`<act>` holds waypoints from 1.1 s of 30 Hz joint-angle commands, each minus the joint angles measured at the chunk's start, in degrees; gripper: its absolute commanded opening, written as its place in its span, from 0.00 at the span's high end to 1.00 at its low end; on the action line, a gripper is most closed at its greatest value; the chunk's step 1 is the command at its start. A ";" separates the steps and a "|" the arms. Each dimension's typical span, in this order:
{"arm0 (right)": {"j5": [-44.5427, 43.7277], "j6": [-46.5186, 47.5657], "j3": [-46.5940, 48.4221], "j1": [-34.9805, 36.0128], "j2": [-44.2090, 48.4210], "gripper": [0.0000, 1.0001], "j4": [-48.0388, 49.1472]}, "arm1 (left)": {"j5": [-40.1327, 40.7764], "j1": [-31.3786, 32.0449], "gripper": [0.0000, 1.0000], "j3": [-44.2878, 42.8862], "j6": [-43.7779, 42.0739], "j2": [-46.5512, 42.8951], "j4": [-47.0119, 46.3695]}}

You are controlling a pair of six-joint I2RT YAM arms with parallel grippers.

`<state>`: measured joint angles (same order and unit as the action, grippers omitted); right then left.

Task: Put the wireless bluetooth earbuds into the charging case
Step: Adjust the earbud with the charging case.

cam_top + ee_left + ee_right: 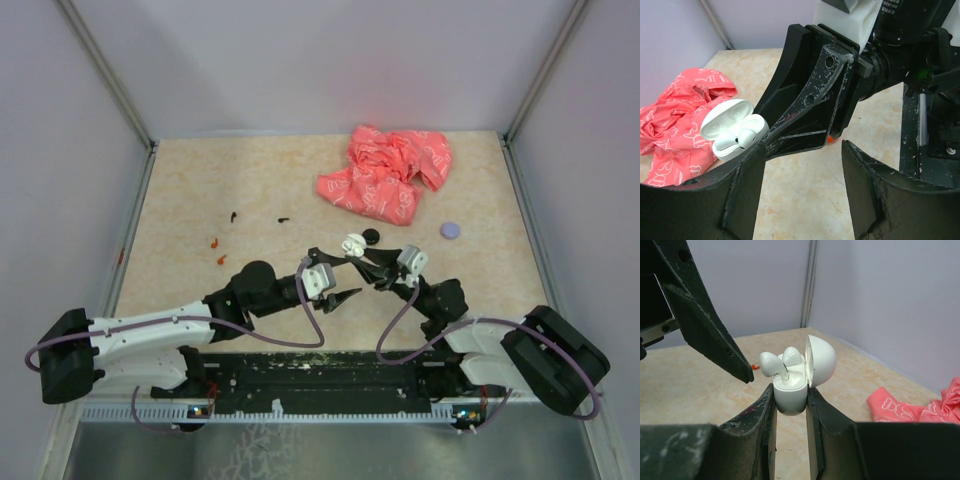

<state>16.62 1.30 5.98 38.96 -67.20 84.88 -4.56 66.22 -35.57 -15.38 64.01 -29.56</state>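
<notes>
A white charging case [789, 385] stands upright with its lid [821, 360] open. My right gripper [790, 396] is shut on its body and holds it above the table. Two white earbuds sit in it: one [792, 356] is seated lower, the other [770, 363] sticks up and leans left. My left gripper [802, 167] is open and empty, just beside the case [732, 127]; one of its fingers [705, 325] hangs left of the earbuds. In the top view the case [353, 243] sits between my left gripper [347, 277] and my right gripper [366, 256].
A crumpled pink cloth [388, 172] lies at the back right. A pale purple disc [451, 230] and a black disc [371, 236] lie near the case. Small black bits [234, 215] and orange bits [215, 241] lie on the left. Walls enclose the table.
</notes>
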 commanded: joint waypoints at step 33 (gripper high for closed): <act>0.83 -0.42 0.08 0.06 0.64 1.00 4.59 | 5.22 -0.36 0.30 -3.23 -3.37 0.03 -0.38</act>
<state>16.64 1.30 5.98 38.96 -67.18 84.86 0.62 66.11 -36.82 -18.09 64.10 -27.09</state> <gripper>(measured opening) 0.235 0.703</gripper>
